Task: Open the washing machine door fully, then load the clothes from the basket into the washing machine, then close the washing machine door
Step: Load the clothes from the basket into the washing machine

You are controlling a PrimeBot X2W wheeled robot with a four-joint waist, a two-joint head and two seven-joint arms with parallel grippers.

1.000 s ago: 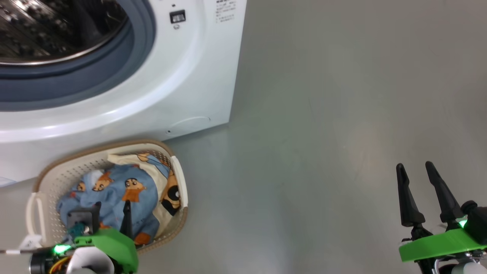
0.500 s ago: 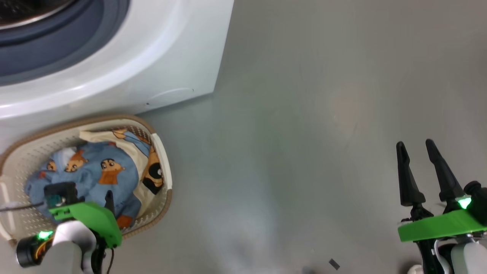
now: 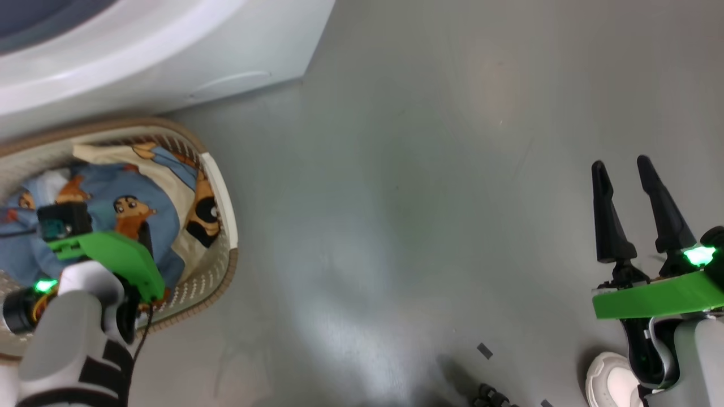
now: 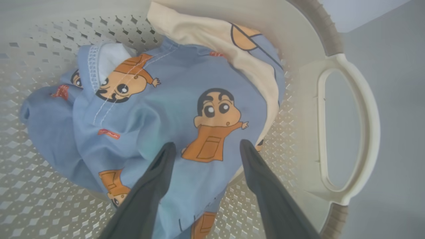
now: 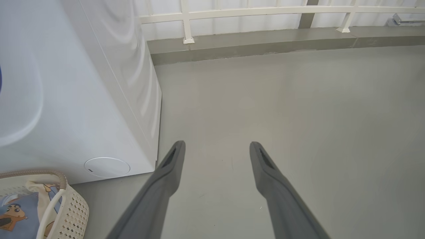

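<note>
Open left gripper (image 4: 206,143) poised over the clothes (image 4: 172,113) in the basket (image 4: 40,186); right gripper (image 3: 621,164) also open, empty.
Head view: the basket stands on the floor (image 3: 396,198) just before the washing machine (image 3: 169,51); the left arm's green mount hangs over it, one dark finger pointing into the blue cloth, while the right gripper is well apart at the lower right, fingers parted. Left wrist view: both fingers splay wide, gripping nothing, tips close above the blue garment on either side of an orange-coated cartoon boy (image 4: 215,113); whether they touch it I cannot tell. Right wrist view: parted fingers over the floor, machine corner and basket at the left.
</note>
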